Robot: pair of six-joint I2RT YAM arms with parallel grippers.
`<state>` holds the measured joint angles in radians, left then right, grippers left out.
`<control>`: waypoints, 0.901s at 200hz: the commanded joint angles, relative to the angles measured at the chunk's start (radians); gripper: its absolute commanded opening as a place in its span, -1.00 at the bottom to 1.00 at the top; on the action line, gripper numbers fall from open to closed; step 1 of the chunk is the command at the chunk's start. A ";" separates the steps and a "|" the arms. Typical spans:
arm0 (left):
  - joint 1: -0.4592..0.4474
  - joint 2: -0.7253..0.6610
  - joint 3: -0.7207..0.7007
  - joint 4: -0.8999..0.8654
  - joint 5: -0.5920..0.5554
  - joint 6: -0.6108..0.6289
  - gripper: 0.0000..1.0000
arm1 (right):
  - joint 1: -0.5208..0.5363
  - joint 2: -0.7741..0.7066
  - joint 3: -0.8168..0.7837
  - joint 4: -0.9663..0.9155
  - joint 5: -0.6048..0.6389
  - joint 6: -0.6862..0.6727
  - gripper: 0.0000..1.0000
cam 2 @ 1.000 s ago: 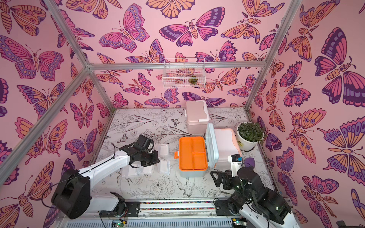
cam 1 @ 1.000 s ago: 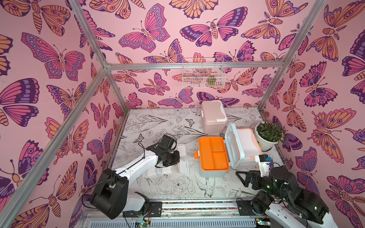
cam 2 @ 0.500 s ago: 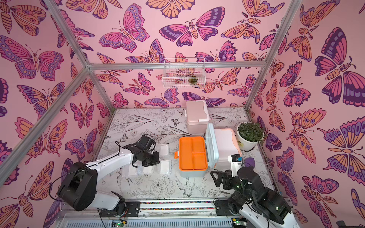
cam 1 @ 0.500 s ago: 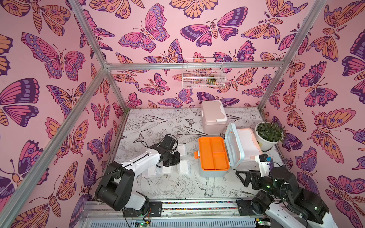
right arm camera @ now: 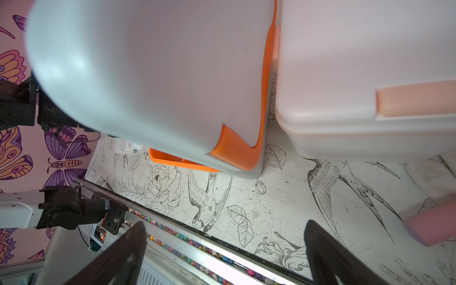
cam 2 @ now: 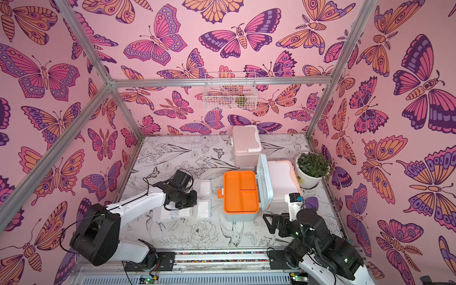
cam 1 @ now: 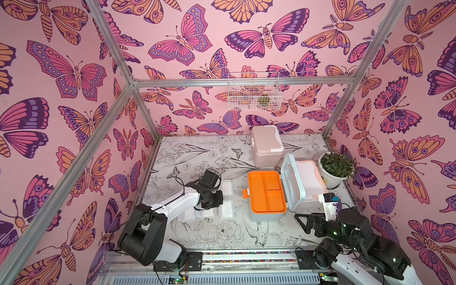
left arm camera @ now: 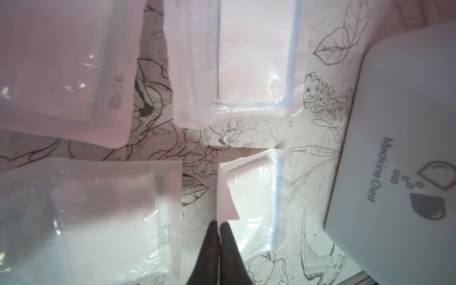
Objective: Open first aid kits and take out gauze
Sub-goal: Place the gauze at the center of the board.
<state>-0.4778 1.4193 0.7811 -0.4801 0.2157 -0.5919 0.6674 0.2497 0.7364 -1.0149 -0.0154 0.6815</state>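
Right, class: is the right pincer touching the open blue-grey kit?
Apart. In the right wrist view, bare table lies between the open right pincer and the blue-grey kit.

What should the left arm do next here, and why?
Probably let the left gripper open and lift clear: its fingers sit nearly closed at the corner of a gauze packet already lying on the table beside other packets, and the open kit's orange tray looks empty.

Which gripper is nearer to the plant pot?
Right. The right gripper is near the table front, on the same side as the plant pot. The left gripper is over the gauze packets, beyond the open case.
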 commanded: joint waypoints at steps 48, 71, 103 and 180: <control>0.007 -0.081 -0.019 -0.025 -0.007 0.001 -0.51 | 0.005 0.010 0.009 -0.024 0.019 0.009 0.99; 0.007 -0.106 -0.013 -0.031 0.008 -0.002 -0.32 | 0.005 0.014 0.015 -0.029 0.020 0.010 0.99; -0.001 -0.203 -0.007 -0.029 0.033 -0.006 0.11 | 0.006 0.008 0.015 -0.015 -0.014 0.004 0.99; -0.042 -0.394 -0.020 0.014 0.019 -0.032 0.79 | 0.005 -0.021 -0.067 0.170 -0.330 0.000 0.90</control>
<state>-0.5091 1.0679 0.7788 -0.4900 0.2394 -0.6151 0.6674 0.2470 0.6827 -0.9161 -0.2089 0.6823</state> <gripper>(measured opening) 0.867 0.972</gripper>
